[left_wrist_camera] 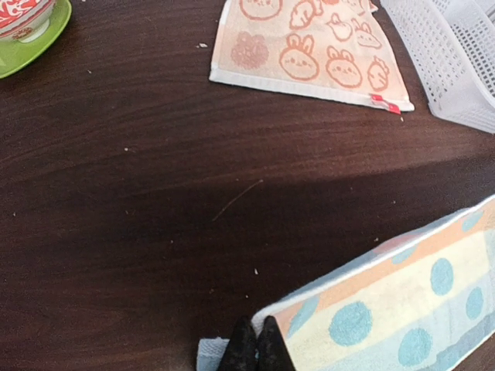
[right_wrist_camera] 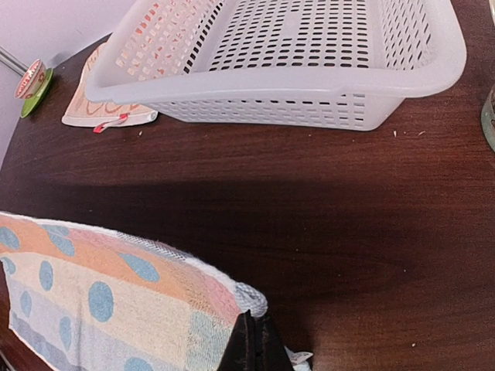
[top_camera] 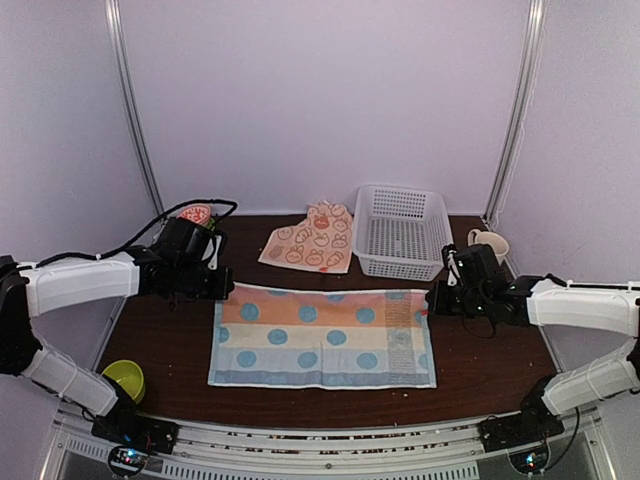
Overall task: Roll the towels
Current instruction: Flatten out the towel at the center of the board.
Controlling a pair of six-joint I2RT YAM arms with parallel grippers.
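Note:
The light blue towel [top_camera: 325, 340] with peach panels and blue circles is held by its far corners, with its far edge raised off the dark table. My left gripper [top_camera: 225, 287] is at its far left corner. In the left wrist view this gripper [left_wrist_camera: 257, 342] is shut on that corner of the blue towel [left_wrist_camera: 387, 309], which is lifted and folded over. My right gripper [top_camera: 432, 300] is at the far right corner. The right wrist view shows it [right_wrist_camera: 259, 328] shut on the curled edge of the blue towel [right_wrist_camera: 100, 301]. The cream towel [top_camera: 312, 240] with orange rabbits lies flat behind, untouched.
A white slotted basket [top_camera: 398, 268] stands at the back right, next to the rabbit towel [right_wrist_camera: 100, 112]. A red-patterned cup on a green saucer [top_camera: 196, 215] sits back left. A beige mug [top_camera: 490, 242] is far right. A green bowl [top_camera: 124, 380] sits near left.

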